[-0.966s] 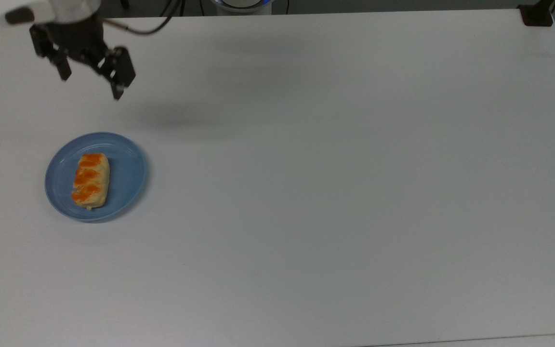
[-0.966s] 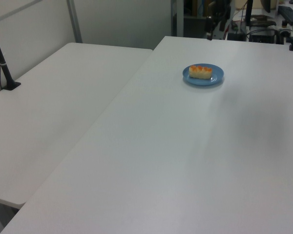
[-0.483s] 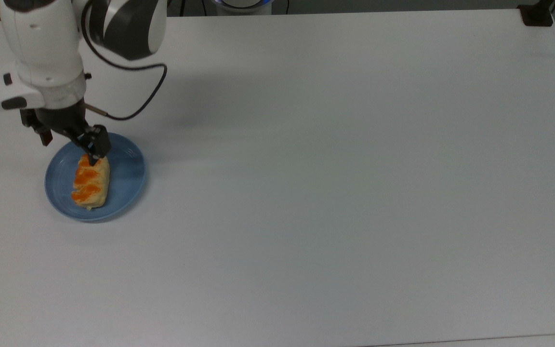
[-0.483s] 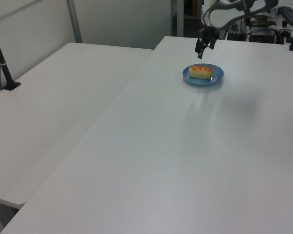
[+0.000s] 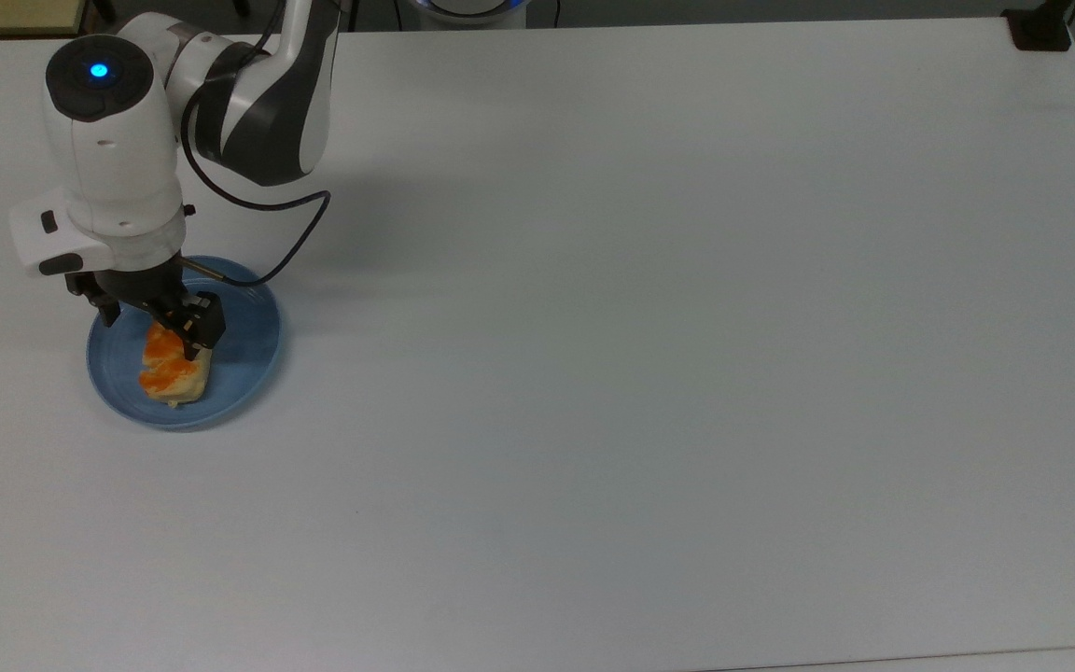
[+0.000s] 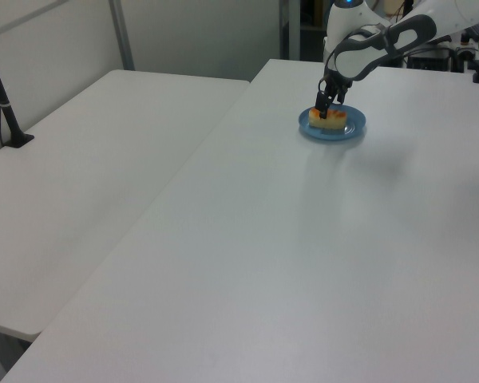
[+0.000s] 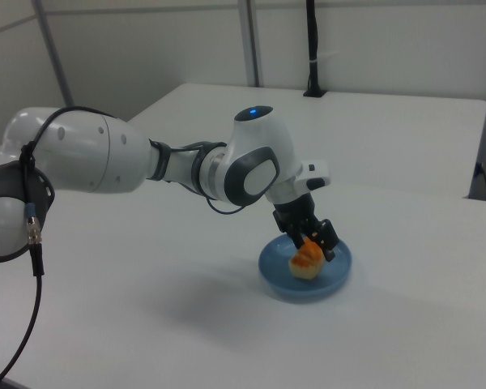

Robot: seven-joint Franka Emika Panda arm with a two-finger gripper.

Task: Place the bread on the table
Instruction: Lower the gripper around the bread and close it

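The wide white surface (image 5: 687,327) looked smooth and matt. The round blue plate (image 5: 253,341) at the top view's left showed a glossy glaze; the arm's white shell (image 5: 113,159) seemed shiny plastic.

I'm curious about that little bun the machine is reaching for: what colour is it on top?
Bright orange patches over pale tan on the bread, clearest in the top view.

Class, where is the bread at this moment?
The bread lies on the blue plate near the top view's left edge of the table, with the gripper lowered over its far end.
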